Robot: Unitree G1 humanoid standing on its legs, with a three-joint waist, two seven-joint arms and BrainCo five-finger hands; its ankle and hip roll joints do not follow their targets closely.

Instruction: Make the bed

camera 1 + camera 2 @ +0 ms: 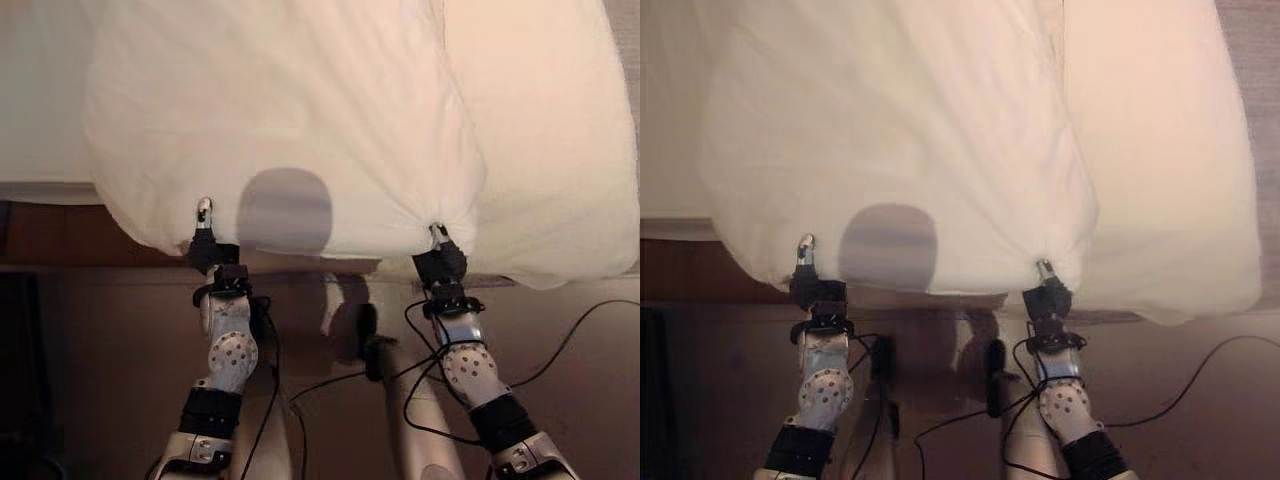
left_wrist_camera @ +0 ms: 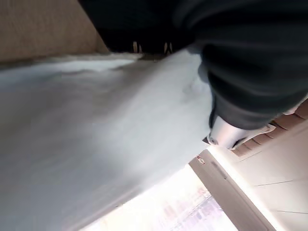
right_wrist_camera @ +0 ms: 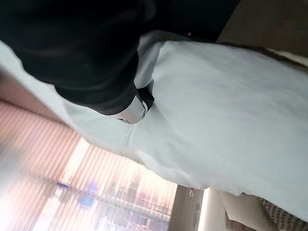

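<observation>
Bed-making, pillow-placement step. The bed, sheeted in white, spans the upper field; one white pillow is held over its near edge, the bed's own cover lying toward the robot's right with its near edge just past the bed's edge. The pillow overlaps the cover and overhangs the bed edge toward the robot, its two near corners bunched where the hands meet it. The left hand has its fingers pinched on the left corner, one silver finger showing above the cloth; the right hand is likewise closed on the right corner, as the puckered fabric there and the cloth pressed against each hand in the wrist views suggest. The step in hand appears to be carrying this pillow into place; the next move would call for both arms advancing together, level, so the pillow clears the edge and settles on the bed. The covered bed lies to the right; dark floor lies below.
</observation>
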